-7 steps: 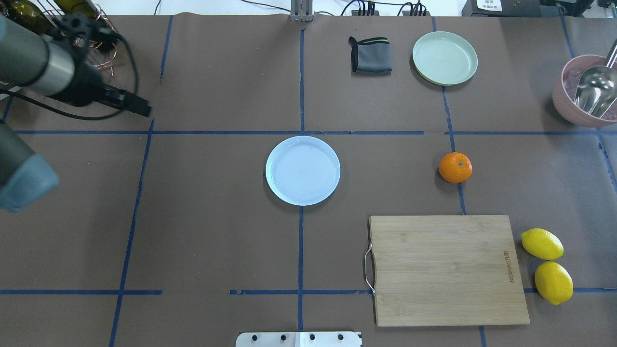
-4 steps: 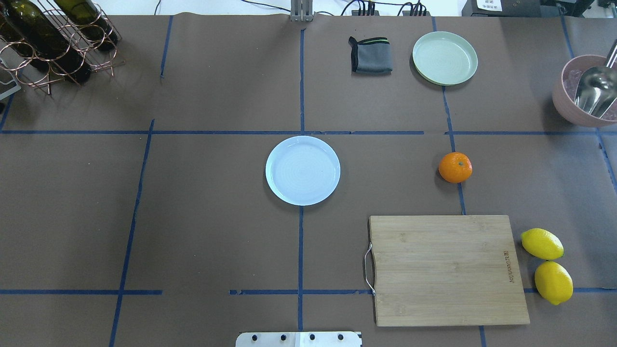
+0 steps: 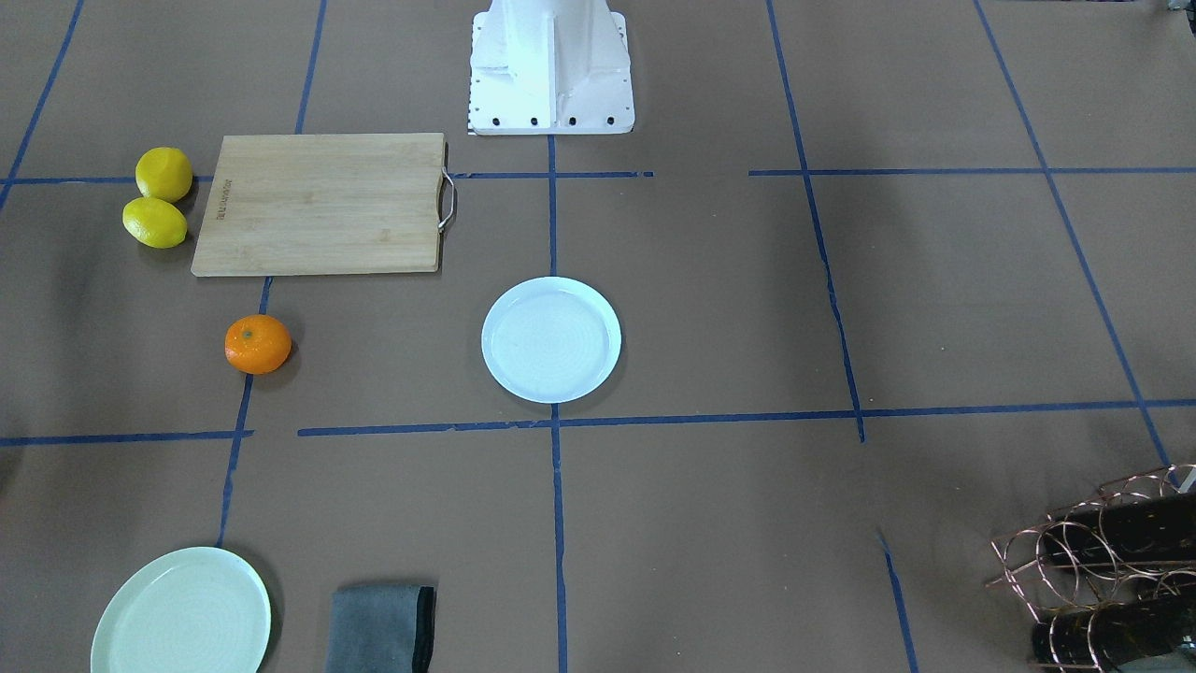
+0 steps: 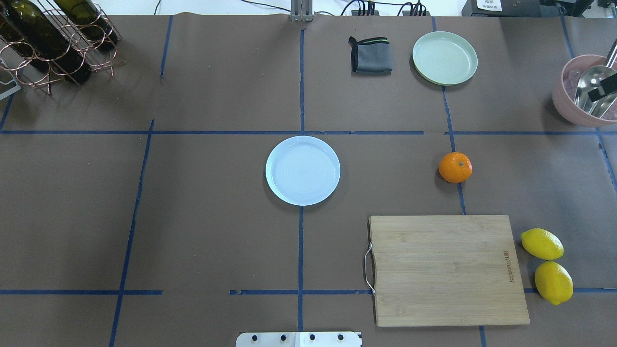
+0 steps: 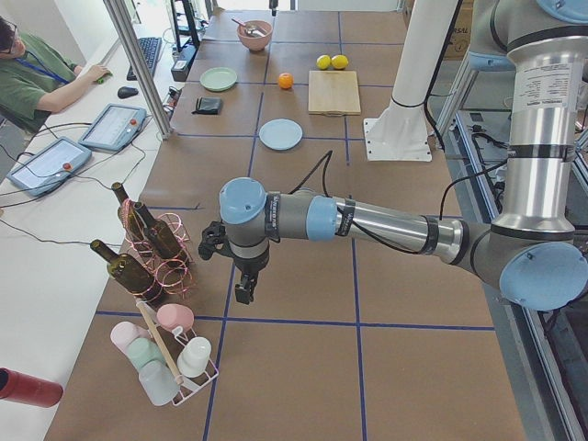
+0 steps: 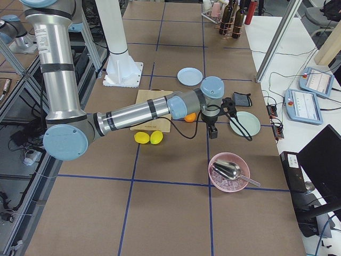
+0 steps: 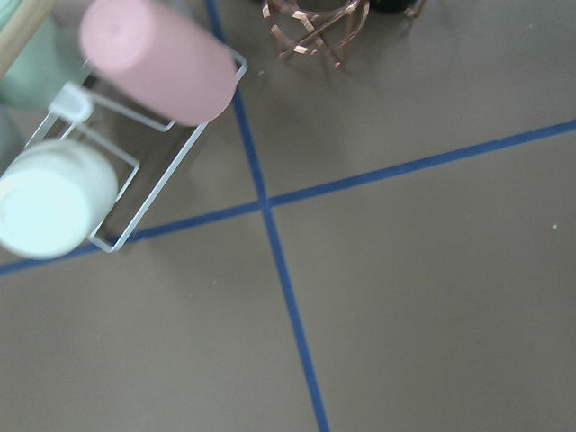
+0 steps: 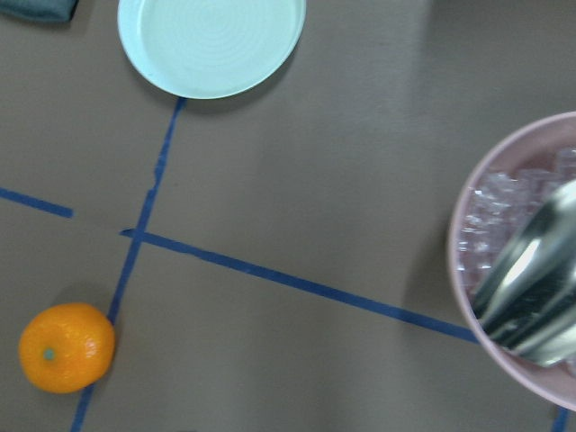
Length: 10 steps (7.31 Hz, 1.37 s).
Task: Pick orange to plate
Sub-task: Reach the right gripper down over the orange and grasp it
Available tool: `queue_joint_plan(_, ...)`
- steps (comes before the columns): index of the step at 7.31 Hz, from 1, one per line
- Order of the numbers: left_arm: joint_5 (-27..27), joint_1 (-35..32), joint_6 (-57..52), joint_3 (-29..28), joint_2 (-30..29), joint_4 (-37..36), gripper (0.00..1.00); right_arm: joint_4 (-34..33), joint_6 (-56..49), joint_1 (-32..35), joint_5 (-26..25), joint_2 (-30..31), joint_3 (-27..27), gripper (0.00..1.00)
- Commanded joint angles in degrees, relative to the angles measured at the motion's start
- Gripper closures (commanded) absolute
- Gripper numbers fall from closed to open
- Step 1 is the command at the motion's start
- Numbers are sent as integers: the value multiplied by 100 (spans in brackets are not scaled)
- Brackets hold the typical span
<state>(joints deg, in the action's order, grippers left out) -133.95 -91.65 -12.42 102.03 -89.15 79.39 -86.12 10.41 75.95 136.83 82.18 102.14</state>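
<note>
Space lies between the orange (image 3: 258, 344) and the plate (image 3: 551, 339) on the counter (image 3: 710, 299) in the front-facing view; overhead shows the same gap. From the right end, the right tool (image 6: 213, 133) hangs near the orange; released or clenched cannot be told. From the left end, the left tool (image 5: 244, 292) hangs by the bottle rack (image 5: 152, 248), likewise unreadable. The right wrist view holds the orange low-left: that tool should likely centre above it, then straddle its girth.
</note>
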Motion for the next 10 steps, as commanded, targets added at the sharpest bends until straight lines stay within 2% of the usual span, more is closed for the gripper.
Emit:
queue_joint_plan(1,9,-63,-50,36,-14,-160,0,163,931,-1287,-609,-254,192,0)
queue_joint_plan(2,-8,-55,-41,98,-14,-160,0,722,1754,-1850,-1283,-263,184,0)
queue_joint_plan(3,-9,-55,-41,20,-67,-143,0,1128,2363,-2213,-1525,-246,175,0)
queue_joint_plan(6,9,-55,-41,10,-58,-143,0,1326,3167,-2935,-2316,-228,157,0)
queue_joint_plan(10,18,-55,-50,10,-50,-143,0,1326,3370,-3287,-2678,-193,140,0)
